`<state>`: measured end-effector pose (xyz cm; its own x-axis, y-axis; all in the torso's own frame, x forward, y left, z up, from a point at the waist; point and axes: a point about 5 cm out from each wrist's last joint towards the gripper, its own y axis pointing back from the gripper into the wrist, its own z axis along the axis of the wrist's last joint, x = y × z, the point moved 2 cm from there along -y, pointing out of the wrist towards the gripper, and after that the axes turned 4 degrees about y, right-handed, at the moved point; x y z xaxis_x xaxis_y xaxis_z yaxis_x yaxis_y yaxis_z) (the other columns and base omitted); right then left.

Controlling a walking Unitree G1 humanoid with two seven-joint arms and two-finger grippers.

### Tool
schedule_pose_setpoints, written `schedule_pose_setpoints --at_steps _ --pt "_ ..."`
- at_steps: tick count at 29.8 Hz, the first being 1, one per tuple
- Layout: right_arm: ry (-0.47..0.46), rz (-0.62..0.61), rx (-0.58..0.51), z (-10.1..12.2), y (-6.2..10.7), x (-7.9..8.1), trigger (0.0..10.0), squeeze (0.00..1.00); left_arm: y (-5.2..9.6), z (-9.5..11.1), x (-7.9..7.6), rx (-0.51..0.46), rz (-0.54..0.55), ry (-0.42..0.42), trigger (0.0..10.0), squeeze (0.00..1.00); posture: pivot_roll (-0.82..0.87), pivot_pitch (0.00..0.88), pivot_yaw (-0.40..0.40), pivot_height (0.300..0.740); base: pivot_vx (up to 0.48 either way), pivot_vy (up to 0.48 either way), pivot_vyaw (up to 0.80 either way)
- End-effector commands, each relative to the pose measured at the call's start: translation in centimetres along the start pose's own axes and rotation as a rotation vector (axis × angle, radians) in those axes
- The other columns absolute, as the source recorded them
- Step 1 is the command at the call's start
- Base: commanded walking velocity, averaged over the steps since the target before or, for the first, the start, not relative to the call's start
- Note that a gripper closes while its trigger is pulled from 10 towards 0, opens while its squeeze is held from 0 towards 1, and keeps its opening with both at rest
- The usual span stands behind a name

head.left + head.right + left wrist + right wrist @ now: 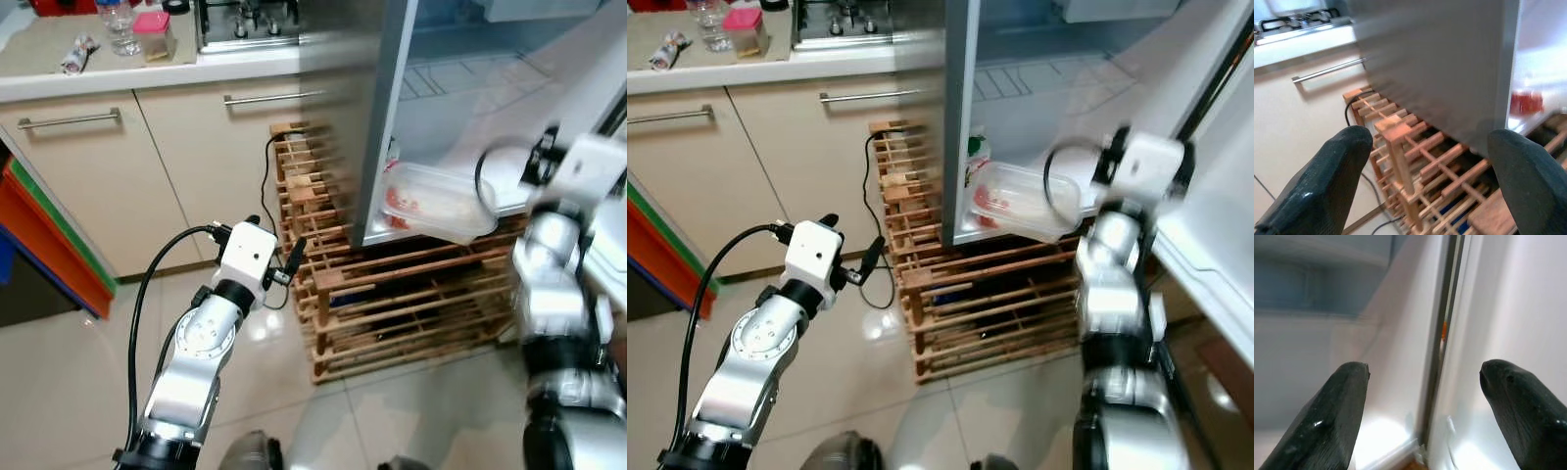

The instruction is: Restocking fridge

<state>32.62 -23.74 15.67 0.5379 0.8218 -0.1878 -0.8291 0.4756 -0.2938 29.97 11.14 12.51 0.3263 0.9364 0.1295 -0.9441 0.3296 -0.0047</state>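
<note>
Head views, fridge (392, 108): open, standing on a wooden slatted rack (392, 304), steel side facing the cabinets.
Head views, clear container (436, 203): on the fridge's lowest shelf, at its front edge, red contents inside, slightly overhanging above the rack.
Head views, left arm: raised in front of the rack, to the fridge's left, well apart from the container.
Head views, right arm: raised at the fridge's open front, beside the container; blurred.
Head views, counter (147, 69): left of the fridge, carrying a water bottle (120, 27) and a pink-lidded jar (155, 36).
Head views, cable (265, 186): black, hanging down between cabinet and rack.
Left wrist view, left gripper (1432, 178): fingers (1327, 186) spread wide, nothing between them, pointing at the rack below the fridge's steel side.
Right wrist view, right gripper (1422, 416): fingers (1327, 421) spread wide, empty, aimed at the fridge's white inner wall and door seam.
</note>
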Motion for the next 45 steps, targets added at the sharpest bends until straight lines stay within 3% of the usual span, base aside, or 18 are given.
schedule_pose_setpoints --at_steps 1,3,4,5,6,9,12,13,15,16,18,22,26,32,45 --pt "0.0 0.006 -0.05 1.8 -0.4 -0.1 10.0 0.0 -0.2 0.1 0.4 0.001 0.019 0.014 10.0 0.0 -0.02 0.0 -0.048 0.715 0.0 0.0 0.0" --pt "0.042 0.063 -0.068 2.0 1.3 -0.6 10.0 0.0 -0.3 0.1 0.4 0.002 0.024 0.04 10.0 0.0 -0.03 0.0 -0.058 0.715 0.0 0.0 0.0" --pt "0.042 0.063 -0.068 2.0 1.3 -0.6 10.0 0.0 -0.3 0.1 0.4 0.002 0.024 0.04 10.0 0.0 -0.03 0.0 -0.058 0.715 0.0 0.0 0.0" --pt "0.092 0.143 -0.037 0.6 3.4 -1.2 10.0 0.0 -0.4 0.0 0.2 0.002 0.016 0.057 10.0 0.0 -0.02 0.0 -0.059 0.715 0.0 0.0 0.0" --pt "0.103 0.176 -0.006 -0.1 4.3 -1.4 10.0 0.0 -0.3 0.0 0.1 -0.001 0.007 0.064 10.0 0.0 -0.02 0.0 -0.058 0.715 0.0 0.0 0.0" --pt "0.099 0.23 0.047 -1.3 5.5 -1.3 10.0 0.0 -0.4 -0.1 0.1 -0.002 0.004 0.064 10.0 0.0 -0.02 0.0 -0.054 0.715 0.0 0.0 0.0" --pt "-0.002 0.282 0.15 -2.7 6.2 0.1 10.0 0.0 -0.5 0.0 -0.1 -0.008 -0.016 0.076 10.0 0.0 -0.02 0.0 -0.039 0.715 0.0 0.0 0.0" --pt "-0.002 0.282 0.15 -2.7 6.2 0.1 10.0 0.0 -0.5 0.0 -0.1 -0.008 -0.016 0.076 10.0 0.0 -0.02 0.0 -0.039 0.715 0.0 0.0 0.0" --pt "-0.099 0.362 0.232 -3.8 6.4 3.0 10.0 0.0 -1.0 0.1 -0.3 -0.009 -0.026 0.087 10.0 0.0 -0.02 0.0 -0.019 0.715 0.0 0.0 0.0" --pt "-0.099 0.362 0.232 -3.8 6.4 3.0 10.0 0.0 -1.0 0.1 -0.3 -0.009 -0.026 0.087 10.0 0.0 -0.02 0.0 -0.019 0.715 0.0 0.0 0.0" --pt "-0.139 0.427 0.242 -3.4 6.5 5.0 10.0 0.0 -1.3 0.3 -0.3 -0.016 -0.024 0.094 10.0 0.0 -0.02 0.0 -0.015 0.715 0.0 -0.311 0.0" --pt "-0.138 0.445 0.221 -3.0 6.3 5.5 10.0 0.0 -1.2 0.2 -0.1 -0.014 -0.016 0.092 10.0 0.0 -0.01 0.0 -0.011 0.715 0.12 -0.388 0.0" --pt "-0.155 0.455 0.216 -2.8 5.1 6.1 10.0 0.0 -1.3 -0.1 0.5 -0.006 0.024 0.071 10.0 0.0 0.0 0.0 -0.01 0.715 0.061 -0.102 0.0" --pt "-0.16 0.472 0.21 -2.9 4.7 7.0 10.0 0.0 -1.3 -0.4 0.1 0.006 0.017 0.025 10.0 0.0 0.0 0.0 -0.008 0.715 0.0 0.0 0.0" --pt "-0.177 0.457 0.238 -2.9 4.4 8.0 10.0 0.0 -1.3 -0.5 0.3 0.007 0.044 0.046 10.0 0.0 0.0 0.0 0.005 0.711 0.0 0.0 0.14"
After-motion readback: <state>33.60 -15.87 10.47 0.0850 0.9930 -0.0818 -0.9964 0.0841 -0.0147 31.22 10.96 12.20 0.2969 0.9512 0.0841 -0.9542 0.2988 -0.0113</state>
